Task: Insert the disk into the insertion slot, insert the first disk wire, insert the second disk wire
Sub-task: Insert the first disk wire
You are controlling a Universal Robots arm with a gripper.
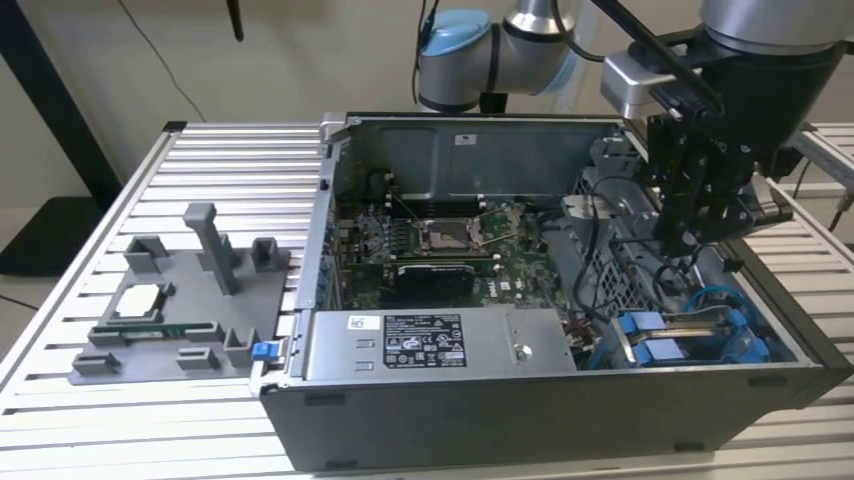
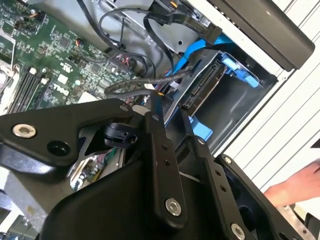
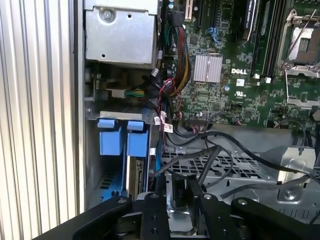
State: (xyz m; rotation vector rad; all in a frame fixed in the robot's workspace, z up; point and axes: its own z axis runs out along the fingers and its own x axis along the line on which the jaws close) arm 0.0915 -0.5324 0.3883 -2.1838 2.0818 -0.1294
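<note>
Claw (image 2: 172,107) hung beyond blue drive tabs, over right end of case (image 1: 534,420) in exterior view. Spread, not pinching.
- One slatted worktop (image 1: 227,150), carrying one case.
- Inside case: one power-supply box (image 1: 427,345), one motherboard (image 1: 507,260).
- One disk (image 2: 202,90) sat in insertion slot (image 3: 111,142), with two blue tabs showing.
- Disk judged rigid, dense, shock-sensitive. Grip blue caddy edges, not connector end.
- One grey sleeved wire (image 2: 140,82) crossed just past claw tip. Judged limp, springy. Grip plug, not cable.
- One person's hand (image 2: 295,187) lay outside case, over worktop.
</note>
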